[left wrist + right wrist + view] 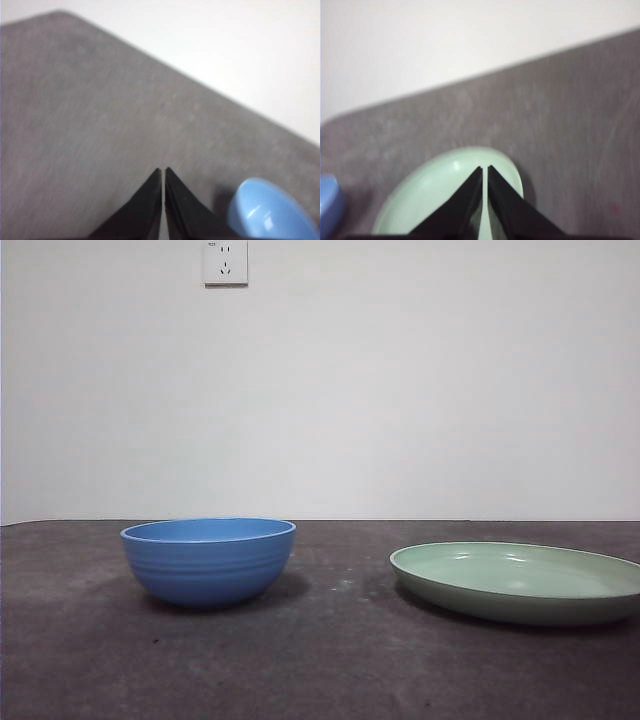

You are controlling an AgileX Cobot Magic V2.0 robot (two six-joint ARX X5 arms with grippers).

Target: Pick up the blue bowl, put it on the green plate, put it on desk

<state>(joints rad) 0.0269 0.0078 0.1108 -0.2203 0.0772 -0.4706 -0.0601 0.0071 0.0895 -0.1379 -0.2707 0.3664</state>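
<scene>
1. Blue bowl [209, 560], seen in the front view, stands upright on the desk [320, 670], left of centre, its faint ridges running around the outer wall. The green plate [518, 582] lies flat on the same surface to the right, well apart from the bowl, with bare tabletop between them. Nothing sits in either dish as far as this low angle shows. A white wall [400, 390] rises behind the desk, and a wall socket [225, 261] is fixed high on it. Neither arm enters this view.

2. In the left wrist view, the left gripper [163, 171] hangs above the desk [90, 125] with its two black jaws pressed almost together, only a hairline slit between them, and nothing held. The blue bowl [270, 212] shows at the corner of the picture, just beside the jaws but not touching them. This picture is blurred.

3. In the right wrist view, the right gripper [485, 169] is likewise closed to a thin slit and holds nothing. It hovers on the near side of the green plate [435, 192], its tips pointing across the plate's far rim. An edge of the blue bowl [330, 202] peeks in beside the plate, apart from it.
</scene>
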